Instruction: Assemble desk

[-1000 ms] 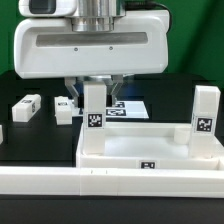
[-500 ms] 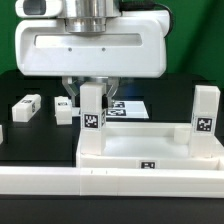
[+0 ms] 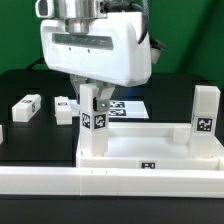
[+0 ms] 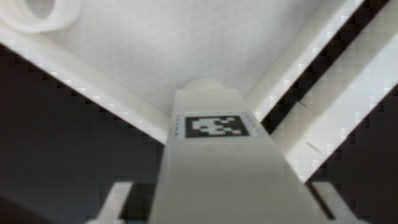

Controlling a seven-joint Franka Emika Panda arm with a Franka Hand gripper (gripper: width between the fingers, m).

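The white desk top (image 3: 150, 148) lies at the front, its rim up. One white tagged leg (image 3: 95, 125) stands in its corner on the exterior view's left, and another leg (image 3: 205, 112) stands in the corner on the right. My gripper (image 3: 97, 97) is over the left leg, turned at an angle, with its fingers on either side of the leg's top and shut on it. In the wrist view the leg (image 4: 222, 150) runs between the fingers (image 4: 121, 200), with the desk top's rim (image 4: 107, 65) below it.
Two loose white legs (image 3: 25, 105) (image 3: 65, 105) lie on the black table at the exterior view's left. The marker board (image 3: 128, 107) lies behind the desk top. A long low white rail (image 3: 110, 185) runs along the front.
My gripper has twisted about the upright leg on the left. The leg's tag has turned with it. The desk top and the other leg have not moved.
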